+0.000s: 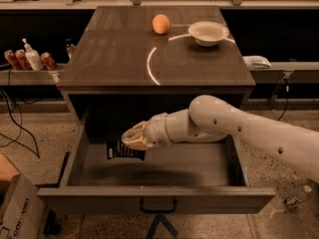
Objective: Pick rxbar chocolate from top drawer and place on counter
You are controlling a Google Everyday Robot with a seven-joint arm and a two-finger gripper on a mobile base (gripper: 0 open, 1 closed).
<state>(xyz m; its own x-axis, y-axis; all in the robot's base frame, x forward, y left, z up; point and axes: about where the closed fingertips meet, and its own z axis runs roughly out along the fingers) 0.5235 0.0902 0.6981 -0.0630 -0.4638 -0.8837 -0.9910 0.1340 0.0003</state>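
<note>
So the top drawer point(89, 199) is pulled all the way out and the arm point(239, 128) comes in from the right, over the right wall. The end effector point(130, 139) sits in the left half of the drawer, pinched shut on the rxbar chocolate point(123, 151). The bar hangs just under it, off the floor, with a shadow below. It's near the left wall but not touching, and just forward of the bench's point(114, 54) front edge. Up on the bench, an orange point(160, 24) and a white bowl point(208, 33) sit toward the back. The front and left parts are open surface, just a curved glare line.
</note>
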